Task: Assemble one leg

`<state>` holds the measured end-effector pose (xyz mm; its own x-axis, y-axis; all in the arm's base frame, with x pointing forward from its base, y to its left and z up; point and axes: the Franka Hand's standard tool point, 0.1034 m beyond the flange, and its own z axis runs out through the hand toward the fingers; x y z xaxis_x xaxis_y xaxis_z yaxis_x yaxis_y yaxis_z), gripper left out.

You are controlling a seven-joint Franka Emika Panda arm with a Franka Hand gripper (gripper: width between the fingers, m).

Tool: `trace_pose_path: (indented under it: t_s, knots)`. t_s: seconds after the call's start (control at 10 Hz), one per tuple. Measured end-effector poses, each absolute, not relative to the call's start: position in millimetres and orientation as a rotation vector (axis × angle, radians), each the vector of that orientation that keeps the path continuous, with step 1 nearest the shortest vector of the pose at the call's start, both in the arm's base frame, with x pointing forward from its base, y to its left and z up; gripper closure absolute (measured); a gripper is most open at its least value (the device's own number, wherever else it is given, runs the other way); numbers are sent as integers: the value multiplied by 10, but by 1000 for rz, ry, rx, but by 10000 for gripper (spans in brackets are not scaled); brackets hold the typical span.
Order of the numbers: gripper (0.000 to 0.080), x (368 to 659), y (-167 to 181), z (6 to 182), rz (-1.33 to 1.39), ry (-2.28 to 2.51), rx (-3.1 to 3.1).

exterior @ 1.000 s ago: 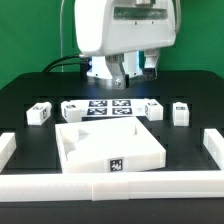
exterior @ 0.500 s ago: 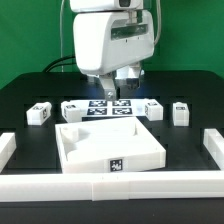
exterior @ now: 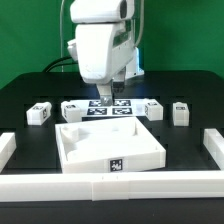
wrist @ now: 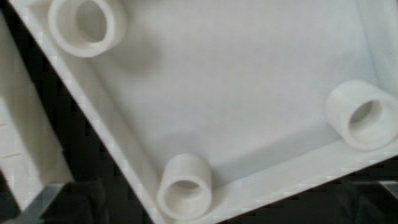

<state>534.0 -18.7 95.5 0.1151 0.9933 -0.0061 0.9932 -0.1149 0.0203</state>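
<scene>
Four legs stand in a row on the black table, behind the panel: outer left leg, inner left leg, inner right leg, outer right leg. Each is a small stubby white block with dark tag marks on its face, and nothing is touching any of them. The two inner ones sit just beside the ends of the marker board. The outer two stand apart, with black table showing in between.

The gripper hangs above the panel, in front of the marker board, under the bulky white arm. Its fingers are wide apart, and nothing shows in its grasp. The wrist view is filled with the panel's white inner face and three round hollow corner posts.

For room: the left rail, right rail and front rail close in the table. The panel lies between them with strips of bare table either side, its rear edge near the leg row
</scene>
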Motion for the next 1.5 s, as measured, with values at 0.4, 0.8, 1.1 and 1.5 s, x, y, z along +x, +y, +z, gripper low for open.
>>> trace_pose_path:
  t_s: [0.4, 0.8, 1.1, 1.5]
  knots:
    - [150, 5251, -168, 836, -71, 2205, 2203]
    - [150, 4996, -324, 676, -117, 2335, 2128]
    - [150, 4618, -338, 393, -141, 2404, 2116]
    - [150, 4511, -363, 207, -176, 2418, 2147]
